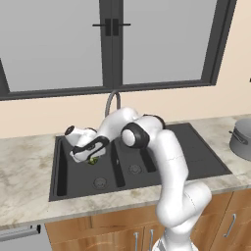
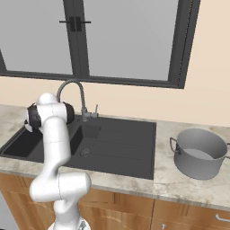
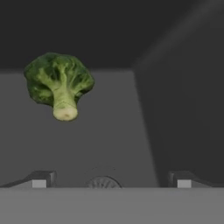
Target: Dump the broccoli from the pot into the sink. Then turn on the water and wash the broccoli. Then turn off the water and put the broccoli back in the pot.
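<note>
The broccoli [image 3: 59, 85] lies in the large basin of the dark sink [image 1: 196, 152], its pale stem end turned toward the hand camera. In the left base view the broccoli [image 1: 93, 160] peeks out just under the hand. My gripper [image 3: 111, 180] is open, its fingertips [image 3: 39, 179] spread wide with nothing between them; the broccoli sits ahead and to the left of them. From the left base camera the gripper [image 1: 89, 155] is seen reaching down into the left basin. The grey pot [image 2: 200, 152] stands upright on the counter right of the sink [image 2: 121, 148], with its inside looking bare.
The gooseneck faucet [image 2: 74, 90] rises behind the sink, its small lever [image 2: 95, 112] at its base. A round drain [image 3: 102, 181] lies just in front of the fingers. The basin walls close in around the hand. Marble counter [image 1: 24, 166] flanks the sink; a window is behind.
</note>
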Robot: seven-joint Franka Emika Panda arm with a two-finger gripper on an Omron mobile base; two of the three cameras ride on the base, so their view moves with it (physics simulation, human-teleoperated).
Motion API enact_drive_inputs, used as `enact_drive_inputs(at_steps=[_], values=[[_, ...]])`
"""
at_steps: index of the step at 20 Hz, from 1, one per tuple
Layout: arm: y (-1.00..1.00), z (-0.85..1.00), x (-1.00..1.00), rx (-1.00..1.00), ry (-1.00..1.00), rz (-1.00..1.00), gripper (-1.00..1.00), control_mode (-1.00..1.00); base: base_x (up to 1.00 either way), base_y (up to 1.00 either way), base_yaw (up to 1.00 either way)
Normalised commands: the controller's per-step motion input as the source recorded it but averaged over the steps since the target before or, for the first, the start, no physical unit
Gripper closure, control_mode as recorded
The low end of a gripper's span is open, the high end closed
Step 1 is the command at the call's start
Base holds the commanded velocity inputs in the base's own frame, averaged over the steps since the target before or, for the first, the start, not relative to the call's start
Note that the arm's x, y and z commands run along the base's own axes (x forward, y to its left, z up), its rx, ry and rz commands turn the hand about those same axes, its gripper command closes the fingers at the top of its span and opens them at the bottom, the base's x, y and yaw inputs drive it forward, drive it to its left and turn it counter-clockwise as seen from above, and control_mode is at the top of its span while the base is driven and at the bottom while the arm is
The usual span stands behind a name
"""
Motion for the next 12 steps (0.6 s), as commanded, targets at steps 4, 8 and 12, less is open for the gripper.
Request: enact_drive_inputs(at_steps=[4, 8, 12], values=[[0.0, -0.25, 0.23, 0.0, 0.0, 0.0, -1.0, -1.0, 0.0, 0.0, 0.0], [0.0, -0.23, 0.29, 0.0, 0.0, 0.0, -1.0, -1.0, 0.0, 0.0, 0.0], [0.0, -0.19, 0.29, 0.0, 0.0, 0.0, -1.0, -1.0, 0.0, 0.0, 0.0]])
